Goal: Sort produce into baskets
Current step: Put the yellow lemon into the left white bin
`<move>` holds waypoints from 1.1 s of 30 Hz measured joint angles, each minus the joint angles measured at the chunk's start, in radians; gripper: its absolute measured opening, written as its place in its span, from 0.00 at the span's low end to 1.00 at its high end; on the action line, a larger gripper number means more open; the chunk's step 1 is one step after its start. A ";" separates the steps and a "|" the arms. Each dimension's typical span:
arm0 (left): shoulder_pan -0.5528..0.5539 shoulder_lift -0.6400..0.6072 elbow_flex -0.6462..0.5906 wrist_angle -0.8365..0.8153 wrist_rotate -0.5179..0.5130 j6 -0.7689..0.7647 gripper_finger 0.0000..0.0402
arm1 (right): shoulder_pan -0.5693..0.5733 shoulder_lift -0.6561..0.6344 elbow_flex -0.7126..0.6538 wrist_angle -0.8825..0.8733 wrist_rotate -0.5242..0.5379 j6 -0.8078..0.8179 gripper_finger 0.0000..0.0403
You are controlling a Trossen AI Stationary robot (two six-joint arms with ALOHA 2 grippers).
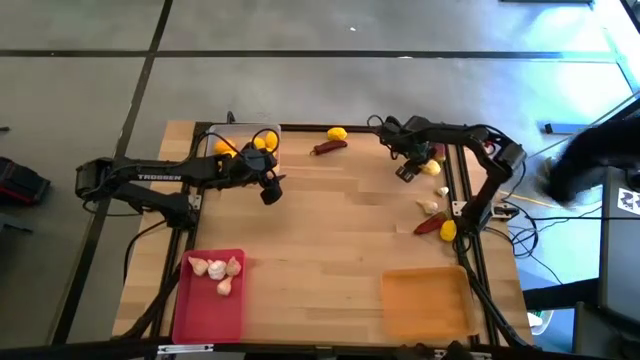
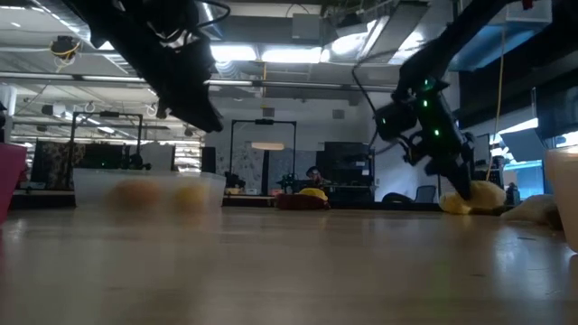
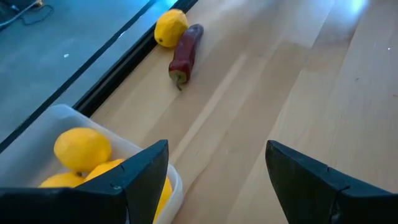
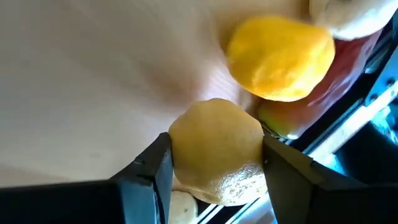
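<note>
My right gripper [image 4: 217, 168] is at the table's far right, pointing steeply down and shut on a pale yellow lemon-like fruit [image 4: 214, 149]. A brighter yellow fruit [image 4: 280, 56] and a red chili [image 4: 348, 68] lie just beyond it. My left gripper [image 3: 217, 168] hangs open over bare wood beside the clear basket [image 1: 235, 132], which holds yellow fruits [image 3: 81, 149]. A lemon [image 3: 171, 28] and a chili [image 3: 185, 53] lie on the table at the far edge. The pink basket [image 1: 208, 310] holds garlic bulbs [image 1: 218, 270]. The orange basket [image 1: 425, 300] stands near right. My right gripper pinches the pale yellow fruit between its two fingers, one on each of its opposite sides [image 4: 177, 146]. The fingers slant steeply down from above. In the low view the fruit [image 2: 474, 194] is down at table height; whether it is lifted I cannot tell.
At the right edge lie a garlic bulb [image 1: 428, 206], a chili [image 1: 428, 226] and a lemon [image 1: 447, 231]. The black frame rail [image 1: 465, 190] runs close beside my right gripper. The table's middle [image 1: 340, 210] is bare wood.
</note>
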 joint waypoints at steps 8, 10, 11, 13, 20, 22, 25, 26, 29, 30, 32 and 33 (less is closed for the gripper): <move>0.000 0.000 0.000 0.060 0.085 0.041 0.66 | 0.129 -0.177 0.037 0.131 -0.120 0.002 0.45; -0.006 0.000 0.000 0.083 0.102 0.050 0.66 | 0.164 -0.225 0.037 0.211 -0.161 -0.001 0.45; -0.009 0.000 0.000 0.092 0.103 0.054 0.66 | 0.180 -0.245 0.037 0.252 -0.180 -0.002 0.45; -0.016 0.000 0.000 0.118 0.106 0.064 0.66 | 0.215 -0.278 0.037 0.338 -0.216 -0.004 0.45; -0.036 0.001 0.000 0.230 0.193 0.084 0.66 | 0.342 -0.310 0.038 0.673 -0.363 -0.131 0.45; -0.041 0.002 0.000 0.253 0.212 0.085 0.66 | 0.373 -0.310 0.038 0.768 -0.405 -0.155 0.45; -0.050 0.002 0.000 0.282 0.241 0.086 0.66 | 0.416 -0.308 0.038 0.888 -0.434 -0.173 0.45; -0.053 0.002 0.000 0.291 0.251 0.088 0.66 | 0.430 -0.308 0.038 0.924 -0.437 -0.179 0.45; -0.066 0.002 -0.001 0.318 0.263 0.090 0.66 | 0.470 -0.301 0.038 1.029 -0.444 -0.190 0.45; -0.071 0.002 -0.001 0.329 0.263 0.091 0.66 | 0.482 -0.296 0.038 1.059 -0.449 -0.197 0.45; -0.080 0.002 -0.001 0.349 0.263 0.091 0.66 | 0.502 -0.287 0.037 1.100 -0.455 -0.212 0.45; -0.084 0.002 -0.001 0.359 0.263 0.091 0.66 | 0.514 -0.279 0.037 1.139 -0.456 -0.215 0.45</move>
